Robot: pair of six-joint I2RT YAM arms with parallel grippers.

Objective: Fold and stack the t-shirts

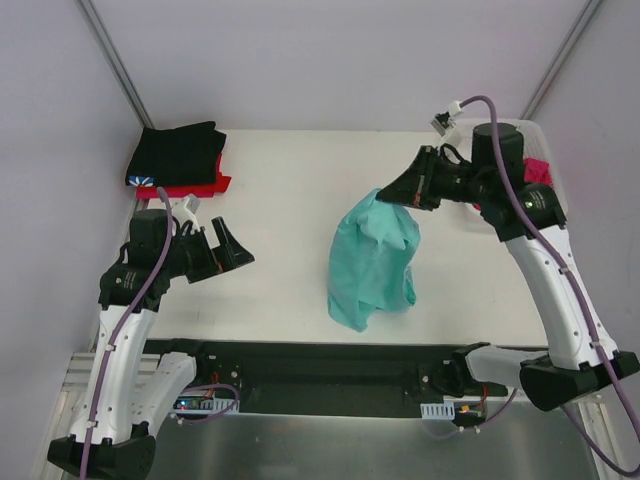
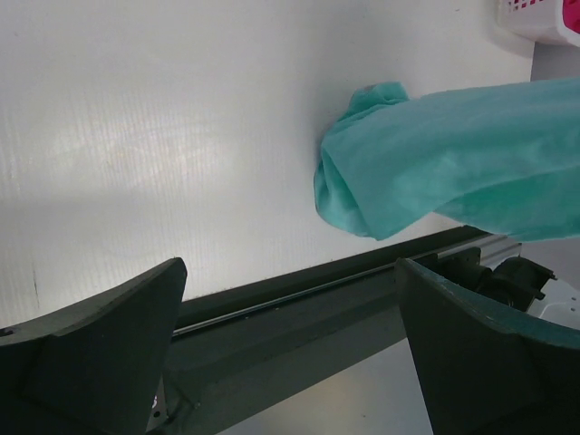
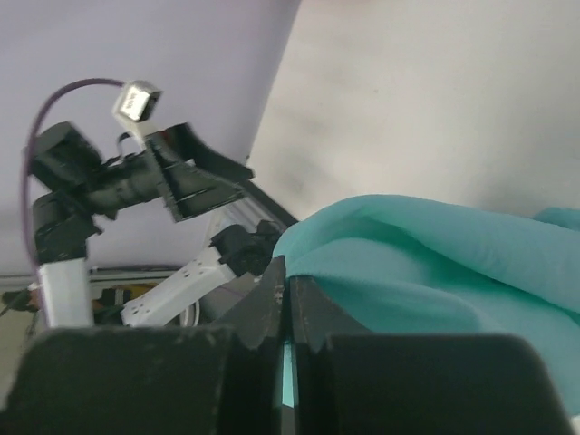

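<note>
— How many t-shirts?
— Four. One teal-green t-shirt (image 1: 368, 262) in the middle of the frame, one black t-shirt (image 1: 175, 152) and one red t-shirt (image 1: 205, 186) at the upper left, and one magenta-pink t-shirt (image 1: 538, 170) at the upper right.
— Baskets?
— One basket (image 2: 518, 20), white lattice, upper right.
— Arms?
— Two: one left arm (image 1: 125, 330) and one right arm (image 1: 560, 290). That makes two grippers, the left gripper (image 1: 232, 260) and the right gripper (image 1: 385, 195).
— Tables?
— One table (image 1: 290, 190).

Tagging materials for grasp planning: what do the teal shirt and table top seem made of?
Teal shirt: soft matte cloth, perhaps cotton knit; it drapes in limp folds. Table top: white, faintly ribbed sheet with dull sheen, possibly corrugated plastic.
</note>
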